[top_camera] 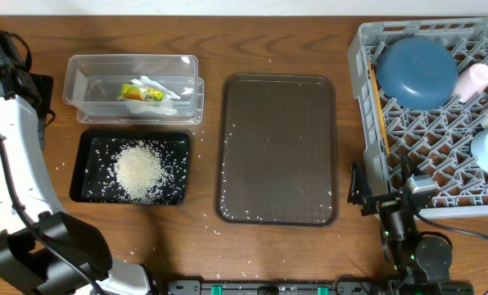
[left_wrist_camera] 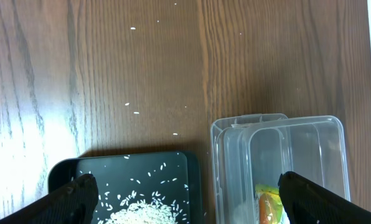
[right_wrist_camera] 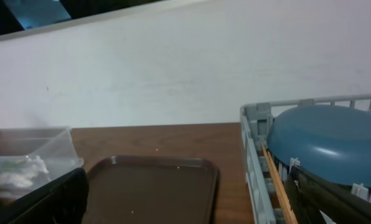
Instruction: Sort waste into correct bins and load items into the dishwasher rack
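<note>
Grainy white rice heap point(top_camera: 137, 170) in shallow glossy black tray point(top_camera: 84, 164); loose grains dot wood-grain surface point(top_camera: 277, 41). Crumpled napkin point(top_camera: 158, 84), yellow-green wrapper point(top_camera: 140, 93) in clear plastic container point(top_camera: 74, 82). Dark-blue bowl point(top_camera: 416, 72), pink cup point(top_camera: 473, 80), chopsticks point(top_camera: 380, 111) in grey lattice rack point(top_camera: 440, 176). Left hand point(left_wrist_camera: 187, 193), right hand point(right_wrist_camera: 185, 199): fingers spread wide, both empty.

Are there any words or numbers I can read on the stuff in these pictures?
None can be read anywhere.
On the snack wrapper in the clear container: yellow-green printing, too small and blurred to read.
On the dishwasher rack, the brown tray and the black tray: no writing shows.
</note>
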Controlling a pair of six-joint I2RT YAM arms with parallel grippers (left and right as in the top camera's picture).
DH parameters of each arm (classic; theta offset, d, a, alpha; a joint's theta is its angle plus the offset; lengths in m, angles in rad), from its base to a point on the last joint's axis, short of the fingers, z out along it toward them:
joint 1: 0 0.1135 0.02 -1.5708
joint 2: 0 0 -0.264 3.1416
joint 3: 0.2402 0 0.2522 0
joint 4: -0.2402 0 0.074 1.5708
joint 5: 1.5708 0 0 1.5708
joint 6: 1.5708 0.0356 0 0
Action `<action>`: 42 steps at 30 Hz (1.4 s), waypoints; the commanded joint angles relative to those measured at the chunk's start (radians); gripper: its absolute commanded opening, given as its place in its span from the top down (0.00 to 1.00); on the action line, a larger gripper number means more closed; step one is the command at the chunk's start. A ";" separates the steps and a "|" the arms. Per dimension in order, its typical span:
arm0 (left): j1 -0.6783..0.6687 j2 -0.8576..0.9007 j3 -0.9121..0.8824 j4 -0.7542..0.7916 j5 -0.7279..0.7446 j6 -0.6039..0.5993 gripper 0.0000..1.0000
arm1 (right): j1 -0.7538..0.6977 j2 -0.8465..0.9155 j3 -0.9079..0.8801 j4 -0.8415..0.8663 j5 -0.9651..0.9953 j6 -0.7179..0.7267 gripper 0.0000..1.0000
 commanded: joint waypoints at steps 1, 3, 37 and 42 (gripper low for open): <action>0.002 0.008 -0.001 -0.003 -0.012 0.009 0.05 | 0.010 -0.055 -0.030 -0.035 0.005 -0.042 0.01; 0.002 0.008 -0.001 -0.003 -0.012 0.009 0.05 | 0.009 -0.088 -0.030 -0.075 0.012 -0.042 0.01; 0.002 0.008 -0.001 -0.003 -0.013 0.009 0.05 | -0.014 -0.104 -0.029 -0.240 0.023 -0.042 0.01; 0.002 0.008 -0.001 -0.003 -0.013 0.009 0.05 | -0.014 -0.104 -0.029 -0.240 0.023 -0.042 0.01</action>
